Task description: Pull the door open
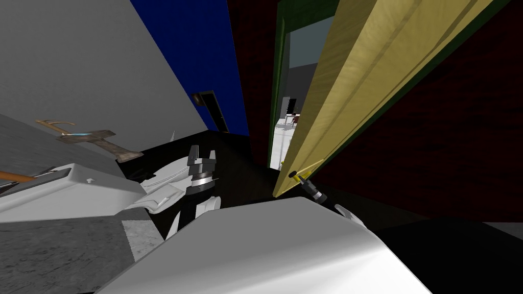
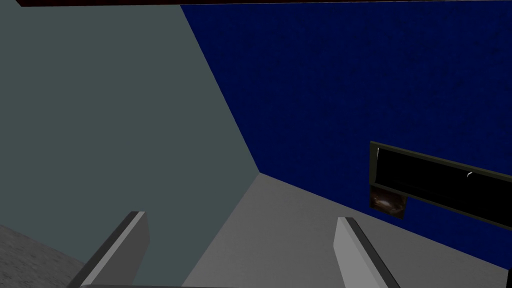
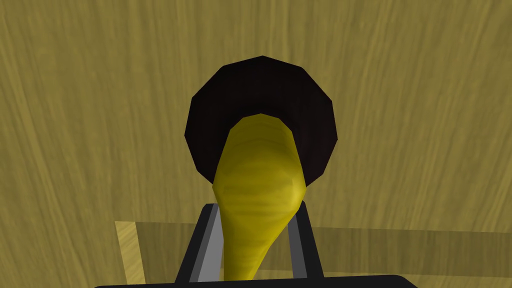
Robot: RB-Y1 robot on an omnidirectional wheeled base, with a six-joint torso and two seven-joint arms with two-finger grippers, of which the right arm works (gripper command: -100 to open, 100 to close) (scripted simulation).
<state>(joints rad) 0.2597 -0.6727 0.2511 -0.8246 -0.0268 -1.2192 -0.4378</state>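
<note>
Our right arm reaches forward from beside the chest, forearm stretched low toward the free edge of the door, with the dark, silver-ringed wrist just behind the hand. The right gripper sits on the handle. Its two fingers stand narrow, one pressed against each side of the yellow lever. The lever comes out of a dark round rose set in the yellow, wood-grained door face, and the hand points almost straight at that face.

From the head camera, the right gripper is small at the door's lower corner, where the handle projects. The door stands ajar, swung out of its dark green door frame. Between leaf and frame a strip of brightly lit room with a pale floor shows. A dark red wall lies on the far side of the leaf.

Our left arm is drawn in close on the left of the chest, forearm raised and bent at the elbow, well apart from the door. The left gripper points up and away from us. In its own wrist camera the left gripper has its fingers spread wide, with nothing between them.
</note>
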